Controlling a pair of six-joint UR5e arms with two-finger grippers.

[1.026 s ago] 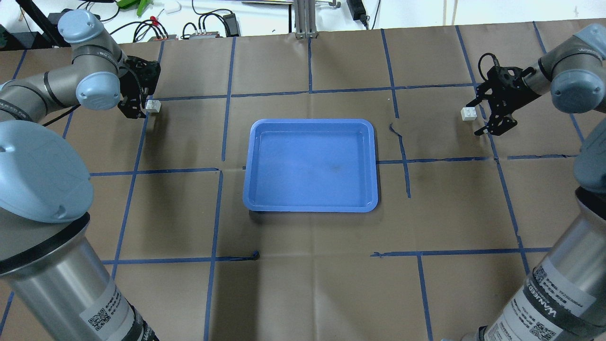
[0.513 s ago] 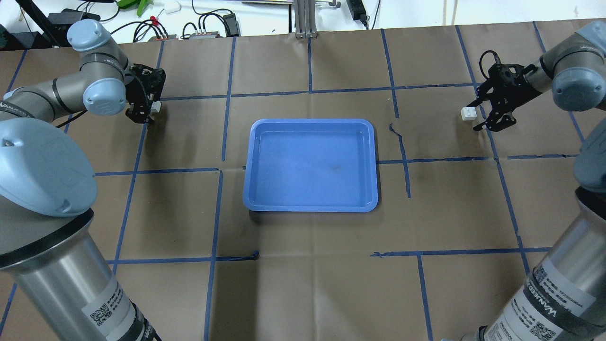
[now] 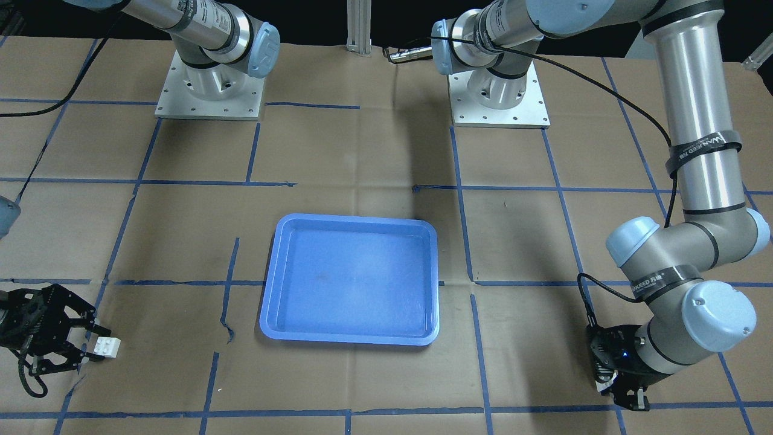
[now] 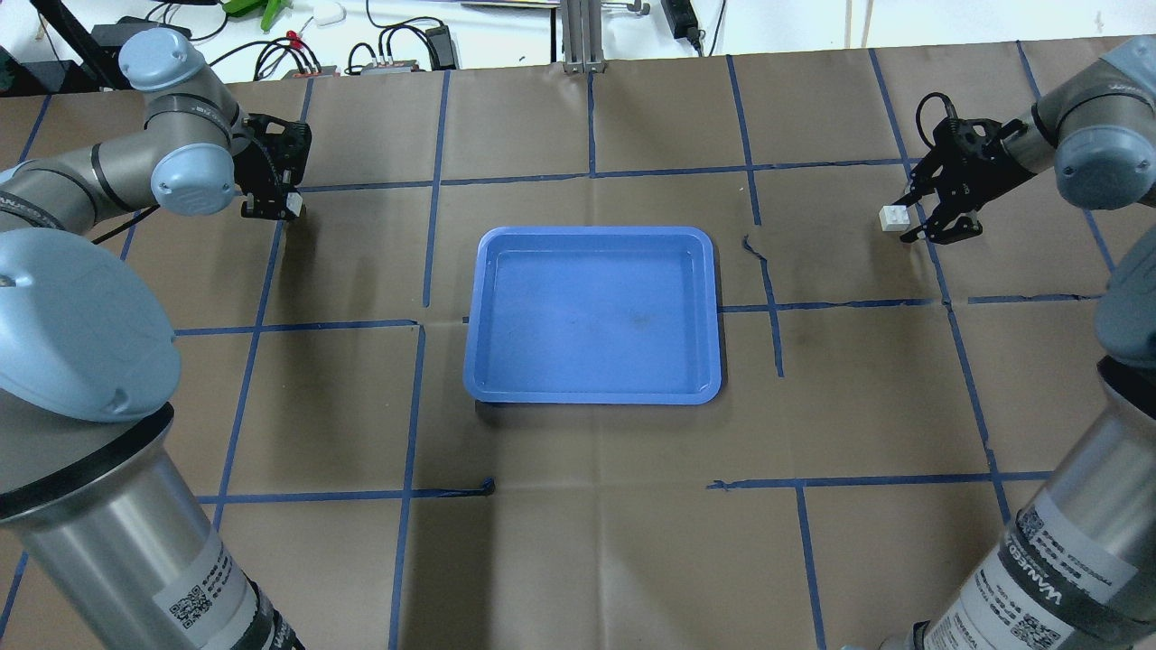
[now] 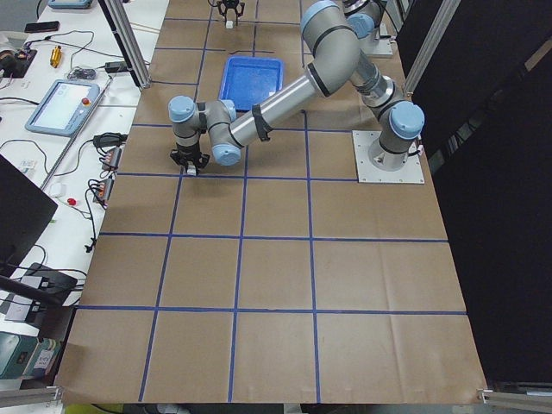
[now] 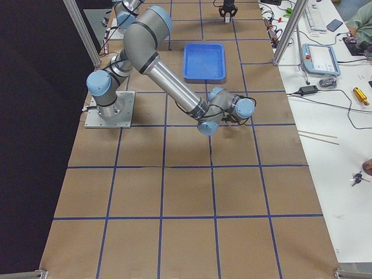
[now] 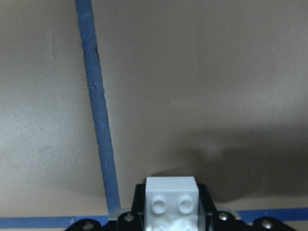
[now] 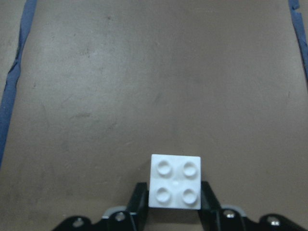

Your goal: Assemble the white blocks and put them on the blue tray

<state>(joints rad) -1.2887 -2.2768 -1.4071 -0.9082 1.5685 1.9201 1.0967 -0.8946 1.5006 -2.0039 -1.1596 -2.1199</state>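
The blue tray (image 4: 479,311) lies empty mid-table, also in the front view (image 3: 269,290). My left gripper (image 4: 275,200) is at the far left, its fingers closed on a white block (image 4: 294,208). The left wrist view shows this block (image 7: 172,197) held tight between both fingers, two studs facing the camera. My right gripper (image 4: 910,218) is at the far right, its fingers closing around the other white block (image 4: 893,218). The right wrist view shows that block (image 8: 175,181) studs up, a finger on each side. The front view shows it (image 3: 103,347) at the right gripper (image 3: 93,345).
Brown paper with blue tape grid lines covers the table. A torn tape end (image 4: 754,248) lies right of the tray. Cables and devices (image 4: 388,54) lie beyond the far edge. The arm bases (image 3: 208,90) stand at the robot's side of the table.
The right gripper's fingers began to close in from wide open around its block. The left gripper moved over the block that lay beside it and took it between its fingers.
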